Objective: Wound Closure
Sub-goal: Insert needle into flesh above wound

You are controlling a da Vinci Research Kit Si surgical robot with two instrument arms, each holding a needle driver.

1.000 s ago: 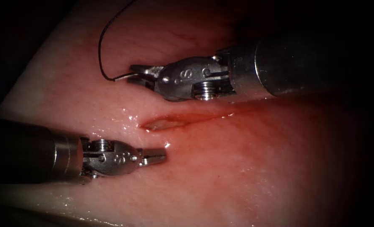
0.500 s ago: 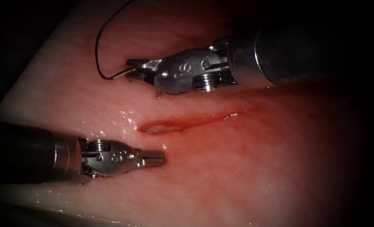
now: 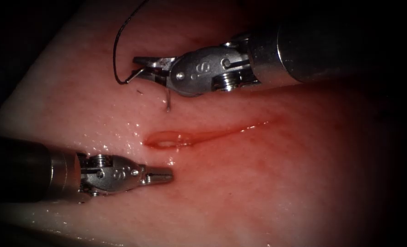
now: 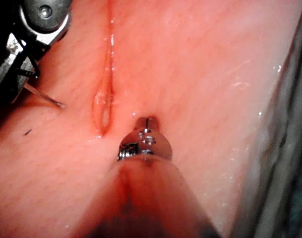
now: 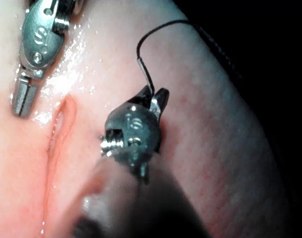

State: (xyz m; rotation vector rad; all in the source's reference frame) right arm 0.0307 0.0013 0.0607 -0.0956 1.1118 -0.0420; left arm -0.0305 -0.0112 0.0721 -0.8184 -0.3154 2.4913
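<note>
The tissue (image 3: 267,183) carries a short cut (image 3: 185,137) wet with red fluid. My right tool (image 3: 144,67) is above the cut's left end, jaws partly open around the curved needle (image 3: 167,103) close to its tail. The needle's point hangs down to the tissue surface just above the cut; I cannot tell whether it touches. Black thread (image 3: 116,50) arcs up from the needle's tail. My left tool (image 3: 163,175) lies below the cut's left end, jaws shut on nothing. The left wrist view has its jaws (image 4: 148,122) beside the cut (image 4: 104,101) and the needle point (image 4: 60,104). The right wrist view shows the right tool (image 5: 153,101) with the needle between its jaws.
A small dark speck (image 3: 139,91) lies on the tissue under the right tool. The tissue's edge (image 3: 38,68) drops into darkness at the left. Glistening fluid (image 3: 130,146) sits left of the cut.
The right tool has shifted left and slightly up and rolled, swinging the needle's point down toward the tissue. The thread loop shifted slightly right. The left tool has slid a little left and down.
</note>
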